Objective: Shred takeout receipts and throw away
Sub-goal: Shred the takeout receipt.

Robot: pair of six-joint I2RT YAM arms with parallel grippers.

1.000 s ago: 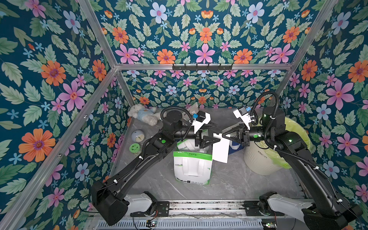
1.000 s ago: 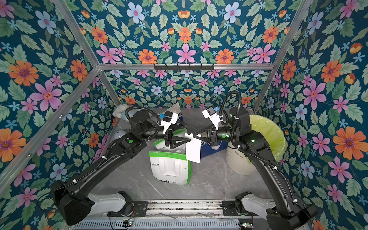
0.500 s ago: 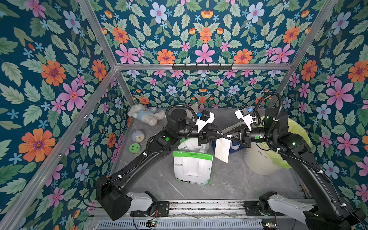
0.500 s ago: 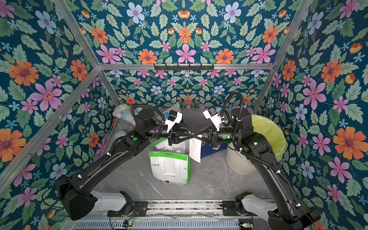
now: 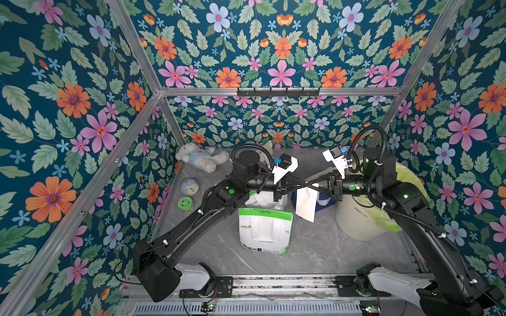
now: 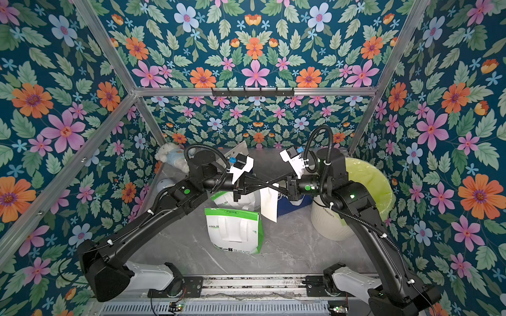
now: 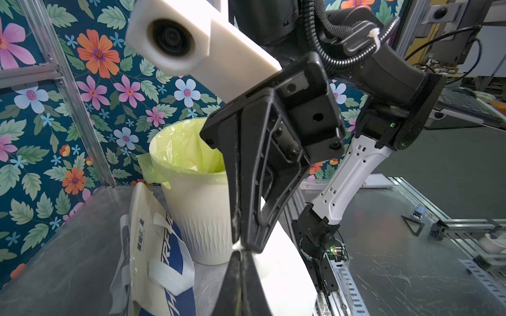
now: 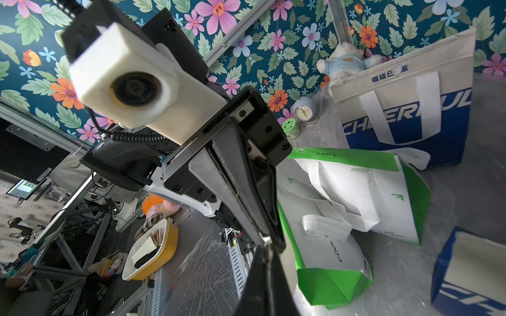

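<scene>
Flanking receipt point(image 5: 306, 203): grn bag point(image 5: 264, 232), blue bag point(image 6: 290, 205), bin point(image 5: 358, 221).

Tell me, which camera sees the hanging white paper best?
Both top views: the whole receipt hangs in plain sight. The left wrist view shows only part of it; the right wrist view shows just a sliver.

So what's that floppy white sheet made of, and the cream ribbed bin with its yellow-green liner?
Floppy white sheet: thin matte paper, probably; it hangs limp with crisp corners.
Cream ribbed bin: likely moulded plastic, smooth, slightly glossy.
Yellow-green liner: thin plastic film, crinkled, translucent, draped over the rim.
</scene>
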